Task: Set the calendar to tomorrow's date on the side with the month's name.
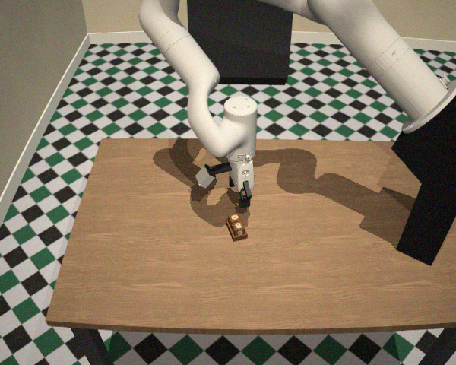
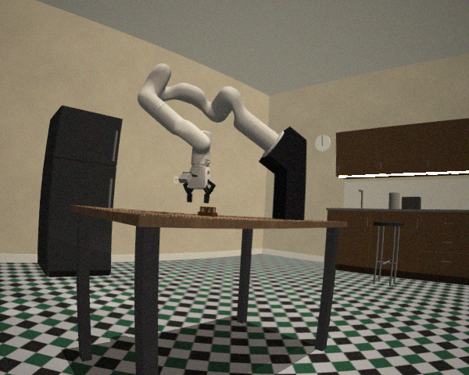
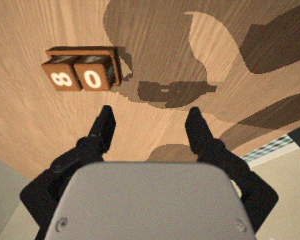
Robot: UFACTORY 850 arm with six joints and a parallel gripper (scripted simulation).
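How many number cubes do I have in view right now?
2. Both sit side by side in the tray: one shows 0 on top, the other 8.

This is a home kitchen: a dark fridge (image 2: 81,194) stands behind the wooden table (image 1: 259,267) (image 2: 227,221) (image 3: 155,20), while beyond the table, at its right in the exterior view, brown wall cupboards (image 2: 404,147) hang over a counter (image 2: 400,209) with a tap (image 2: 362,198), and a stool (image 2: 388,223) stands before that counter on a checkered floor (image 1: 23,310) (image 2: 210,343)
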